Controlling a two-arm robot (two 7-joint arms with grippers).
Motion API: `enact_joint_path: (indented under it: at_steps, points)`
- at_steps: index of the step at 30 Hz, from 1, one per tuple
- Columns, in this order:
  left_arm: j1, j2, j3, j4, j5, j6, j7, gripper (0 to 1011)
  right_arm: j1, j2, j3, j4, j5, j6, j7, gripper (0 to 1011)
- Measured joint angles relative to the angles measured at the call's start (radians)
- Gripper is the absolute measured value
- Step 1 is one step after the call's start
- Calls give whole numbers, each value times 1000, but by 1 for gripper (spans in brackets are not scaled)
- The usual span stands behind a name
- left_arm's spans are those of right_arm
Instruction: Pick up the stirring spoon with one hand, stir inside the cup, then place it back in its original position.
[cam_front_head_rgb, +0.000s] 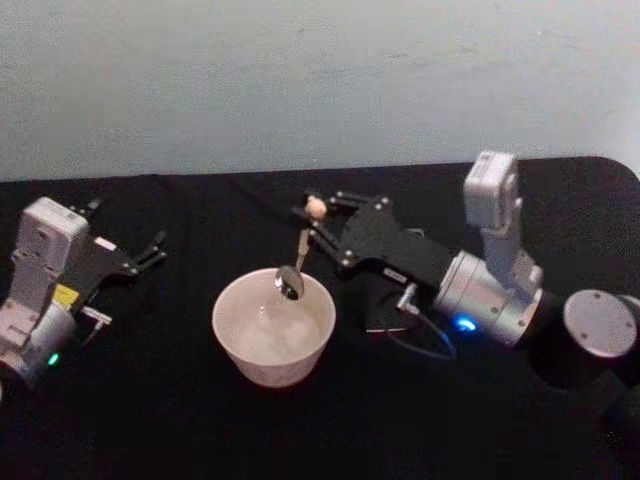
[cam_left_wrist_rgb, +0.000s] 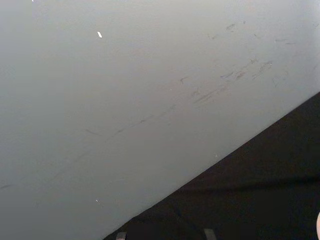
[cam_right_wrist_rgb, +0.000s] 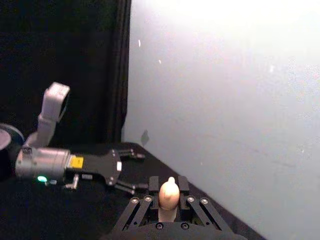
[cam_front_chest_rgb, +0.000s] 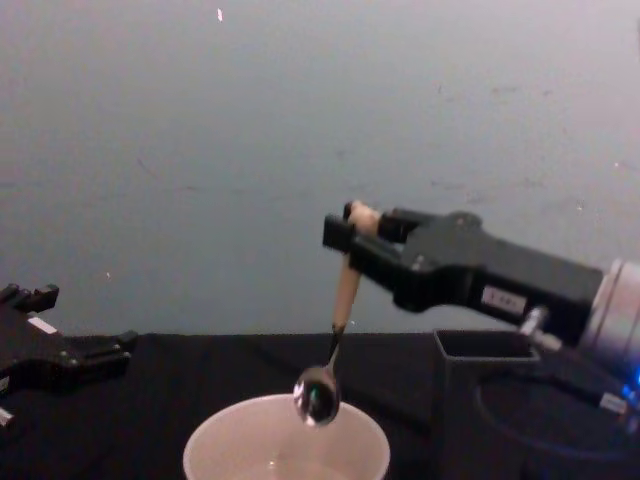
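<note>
- The cream-white cup (cam_front_head_rgb: 273, 330) stands upright, nearest on the black table (cam_front_head_rgb: 150, 400).
- Just right of it, the dark grey square holder (cam_front_chest_rgb: 470, 400) stands under the right arm.
- The stirring spoon (cam_front_head_rgb: 298, 262) hangs nearly upright, its metal bowl about level with the cup's far rim.
- The right gripper (cam_front_head_rgb: 312, 215) has its 2 fingers closed on the wooden handle, just below the bear head.
- The left gripper (cam_front_head_rgb: 150, 250) sits at the table's left, its 2 fingers spread and holding nothing.
- A pale wall (cam_front_head_rgb: 300, 80) rises behind.
</note>
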Motion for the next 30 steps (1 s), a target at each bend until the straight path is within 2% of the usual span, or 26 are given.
enact_joint_path:
  at_steps: [9,17,30]
  points:
    - [0,0,0,0,0,0,0,1001,-6,52,28,-88,68,24,20,214]
    - [0,0,0,0,0,0,0,1001,-3,105,73,-137,119,37,15,214]
    - [0,0,0,0,0,0,0,1001,-46,189,150,-194,152,73,-38,214]
